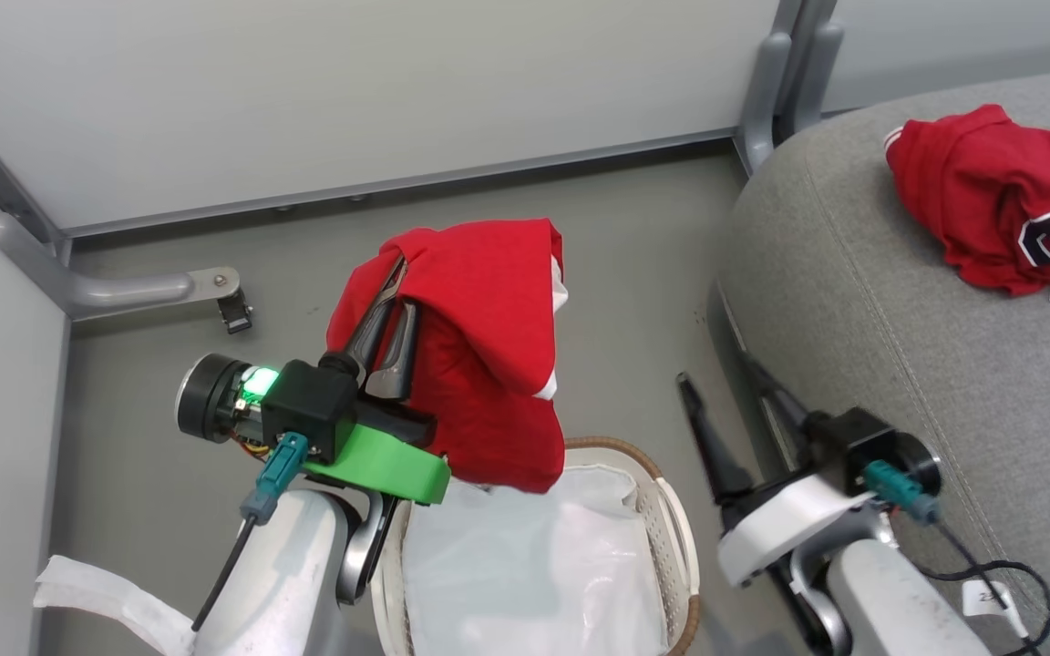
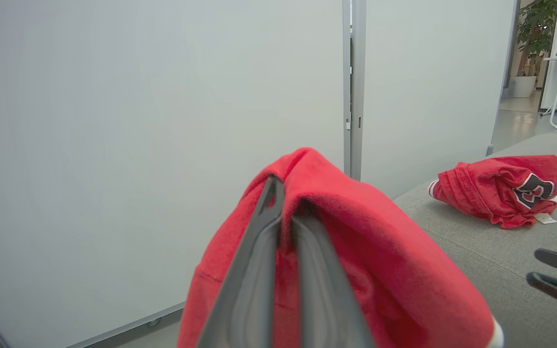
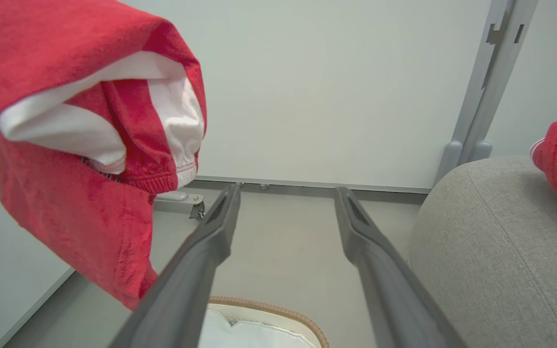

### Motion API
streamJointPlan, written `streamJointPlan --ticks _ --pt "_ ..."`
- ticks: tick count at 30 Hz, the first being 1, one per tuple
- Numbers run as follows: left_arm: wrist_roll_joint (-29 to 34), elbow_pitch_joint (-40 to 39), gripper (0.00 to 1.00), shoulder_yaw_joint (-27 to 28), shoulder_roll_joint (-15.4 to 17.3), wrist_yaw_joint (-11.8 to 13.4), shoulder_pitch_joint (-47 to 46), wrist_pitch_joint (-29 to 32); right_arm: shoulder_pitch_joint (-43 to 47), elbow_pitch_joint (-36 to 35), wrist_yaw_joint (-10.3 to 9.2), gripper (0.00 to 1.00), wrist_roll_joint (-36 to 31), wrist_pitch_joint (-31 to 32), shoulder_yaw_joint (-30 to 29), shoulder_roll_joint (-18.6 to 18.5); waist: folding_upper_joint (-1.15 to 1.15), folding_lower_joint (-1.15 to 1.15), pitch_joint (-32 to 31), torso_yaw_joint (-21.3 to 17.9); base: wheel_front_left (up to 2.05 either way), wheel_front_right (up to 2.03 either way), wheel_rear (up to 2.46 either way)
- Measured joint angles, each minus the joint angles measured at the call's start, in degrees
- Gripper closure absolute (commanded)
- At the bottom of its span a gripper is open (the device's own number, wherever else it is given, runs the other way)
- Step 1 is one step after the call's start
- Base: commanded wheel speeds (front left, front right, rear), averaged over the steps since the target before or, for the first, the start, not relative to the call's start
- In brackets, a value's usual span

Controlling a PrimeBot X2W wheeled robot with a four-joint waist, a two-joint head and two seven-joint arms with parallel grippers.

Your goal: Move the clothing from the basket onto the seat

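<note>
Head view: the left gripper (image 1: 402,290) was clamped on a red garment (image 1: 488,301) draped over its jaws, above the basket (image 1: 675,519). Left wrist view: the sofa (image 2: 476,251), bearing a second red garment (image 2: 501,188), lay right of the jaws. Right wrist view: the right gripper (image 3: 287,191) had its jaws apart, with bare floor (image 3: 283,241) between them.

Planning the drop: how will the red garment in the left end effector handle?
Probably floppy: the held garment drapes in folds over the left end effector. Likely light, hanging from one pinch. Should slump like the crumpled garment on the sofa.
</note>
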Motion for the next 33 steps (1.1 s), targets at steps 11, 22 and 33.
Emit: streamJointPlan --ticks 11,22,33 --pt "-1.48 0.29 1.0 -3.63 -0.22 -0.14 0.19 -0.01 -8.88 -2.8 0.0 0.0 5.23 0.0 25.27 -3.31 0.0 0.0 -1.81 3.12 0.0 0.0 0.0" --pt "-6.17 0.38 1.0 -12.62 -0.23 0.66 0.15 -0.01 -13.46 5.77 0.0 0.0 1.83 0.0 22.01 1.42 0.0 0.0 -2.36 6.64 0.0 0.0 0.0" --pt "-7.48 0.58 0.0 -16.28 -0.23 2.01 0.18 -0.01 -12.78 4.82 0.0 1.0 5.58 0.01 19.11 2.03 0.0 0.0 -2.67 7.96 0.0 0.0 0.0"
